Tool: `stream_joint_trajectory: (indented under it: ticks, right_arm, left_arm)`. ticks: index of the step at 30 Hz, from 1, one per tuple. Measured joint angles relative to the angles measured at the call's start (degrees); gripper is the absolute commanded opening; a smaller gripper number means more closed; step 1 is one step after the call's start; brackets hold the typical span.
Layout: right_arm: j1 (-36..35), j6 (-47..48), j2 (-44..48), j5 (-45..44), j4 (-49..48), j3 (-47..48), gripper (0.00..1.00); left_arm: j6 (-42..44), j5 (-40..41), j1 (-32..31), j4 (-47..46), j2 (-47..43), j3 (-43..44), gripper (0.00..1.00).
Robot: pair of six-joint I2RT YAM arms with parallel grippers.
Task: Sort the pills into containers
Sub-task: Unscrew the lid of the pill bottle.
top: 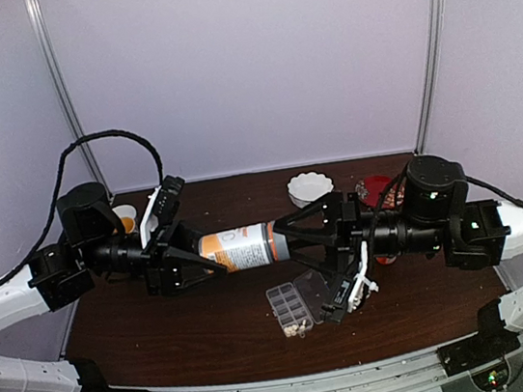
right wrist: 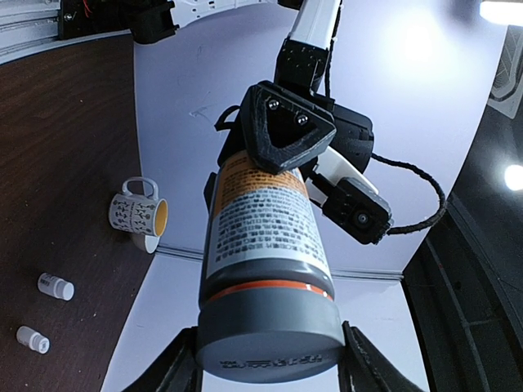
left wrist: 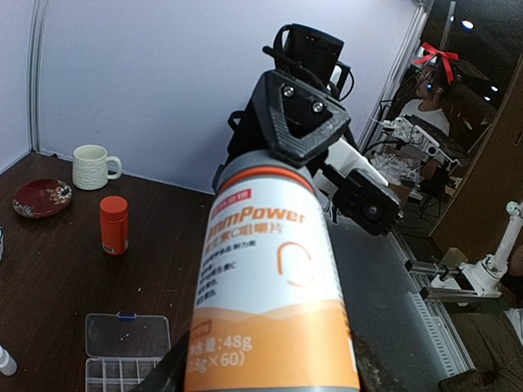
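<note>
Gripping the base end of a large bottle (top: 240,248), the left pincer (top: 204,255) is closed on its white and orange label. The right pincer (top: 285,239) is clamped on the grey cap (right wrist: 270,327) at the opposite end. Both wrist views show a finger on either side of the bottle. The bottle lies horizontal between the two pincers, clear of the tabletop (top: 162,317).

Below the cap end, toward the near edge, the clear organiser box (top: 283,302) rests on the tabletop with its lid (top: 310,285) folded open beside it. The pills (top: 291,327) show as a pale cluster in the nearest cells (top: 281,298); which cells hold them cannot be told. Neither pincer touches the box.

At the far edge stand a white bowl (top: 310,187) and a red plate (top: 374,188) on the right, and a mug (top: 126,218) on the left behind the left arm. The left wrist view also shows a small orange bottle (left wrist: 113,224) upright, well apart from the box. Two tiny white bottles (right wrist: 55,286) lie on the wood in the right wrist view.
</note>
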State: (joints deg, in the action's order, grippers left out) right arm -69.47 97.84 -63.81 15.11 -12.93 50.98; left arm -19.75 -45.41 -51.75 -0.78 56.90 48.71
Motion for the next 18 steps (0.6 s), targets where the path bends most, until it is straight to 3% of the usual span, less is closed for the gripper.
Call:
stream_joint_trajectory:
  ticks: [14,16,18]
  right_arm:
    - [-0.85,0.26,0.39,0.35,0.28,-0.33,0.54]
    - [-0.85,0.37,0.39,0.37,0.31,-0.37,0.57]
    - [-0.85,0.50,0.39,0.35,0.31,-0.37,0.68]
  left_arm:
    - [2.97,0.87,-0.81,0.15,-1.55,-1.18,0.00]
    - [3.10,0.87,-0.81,0.11,-1.55,-1.27,0.00]
    - [3.13,0.87,-0.81,0.00,-1.55,-1.27,0.00]
